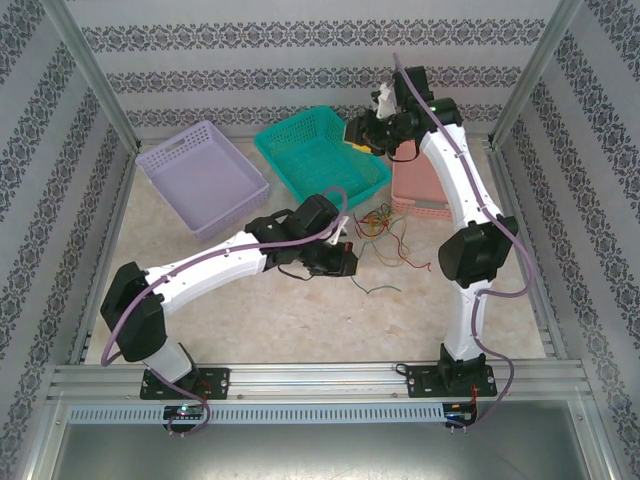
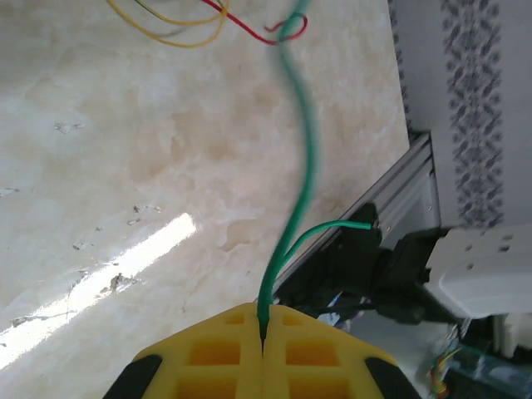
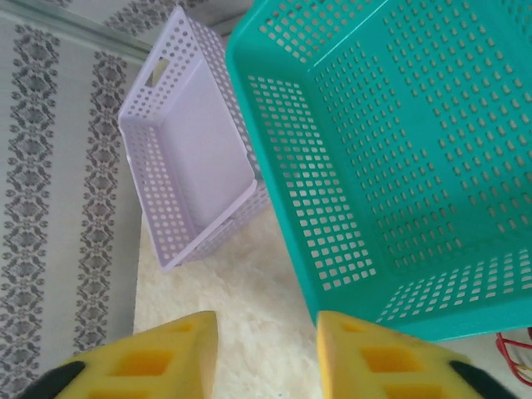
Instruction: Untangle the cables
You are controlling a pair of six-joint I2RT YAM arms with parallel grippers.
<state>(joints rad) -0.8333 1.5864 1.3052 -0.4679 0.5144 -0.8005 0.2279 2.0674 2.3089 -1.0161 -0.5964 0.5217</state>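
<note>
Finding the cables (image 1: 380,225) lying as a loose knot of red, orange-yellow and dark green strands on the pale tabletop (image 1: 250,310), between the two arms and just in front of the pink basket (image 1: 420,207). Seeing them hair-thin, looping over one another, with curled ends straying toward the near side. Pinching one green cable (image 2: 303,125) in the left gripper (image 2: 262,328), clenched on it with the yellow pads pressed together. Trailing that strand in a wavy line away from the pads toward yellow and red loops at the top of the left wrist view, with a short free end sticking out to one side close to the pads. Keeping well above the tabletop beside the knot, on its left in the overhead view. Hanging the right gripper (image 3: 268,332) released, yellow fingers standing apart with bare tabletop showing in the gap and nothing between them, raised at the teal basket (image 3: 332,208) on the far side. Making out the perforated floor and walls of that teal basket, and likewise the walls of the lilac basket (image 3: 158,191) just beside it. Not managing to tell what is lying in the pink basket, its inside being mostly hidden behind the right arm.
</note>
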